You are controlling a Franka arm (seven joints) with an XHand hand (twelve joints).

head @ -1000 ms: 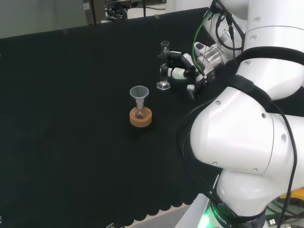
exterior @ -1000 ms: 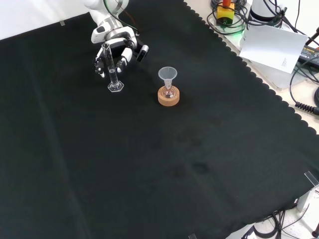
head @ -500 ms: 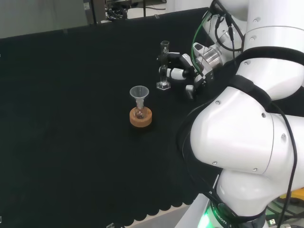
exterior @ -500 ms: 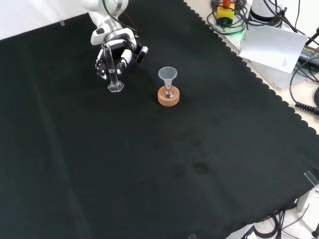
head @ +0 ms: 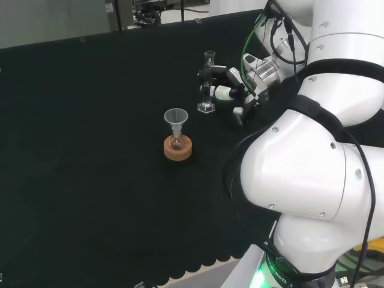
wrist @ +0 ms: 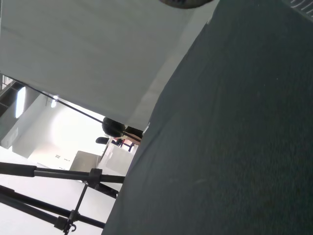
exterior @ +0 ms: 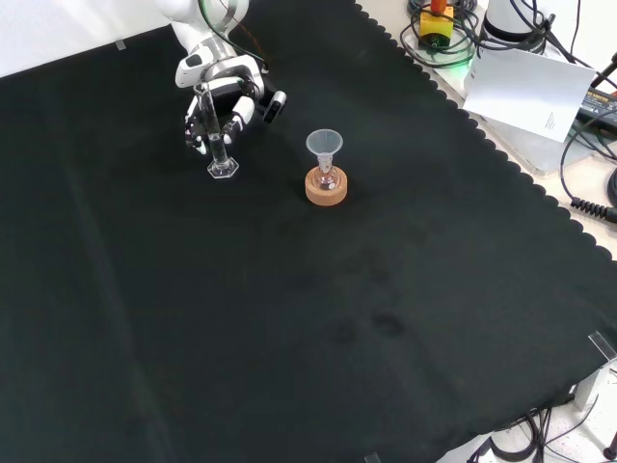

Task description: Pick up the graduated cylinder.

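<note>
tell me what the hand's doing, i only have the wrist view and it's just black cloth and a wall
Observer: In the head view the hand is at the graduated cylinder, fingers curled round its stem.
Operator: is the cylinder upright
Observer: Yes; the front view shows the graduated cylinder standing straight, with its hexagonal foot below the fingers.
Operator: off the cloth yet
Observer: I cannot tell; in both views the foot sits at or just above the cloth.
Operator: anything close by
Observer: A funnel stands in a small flask on a cork ring, to the right of the cylinder in the front view and apart from it.
</note>
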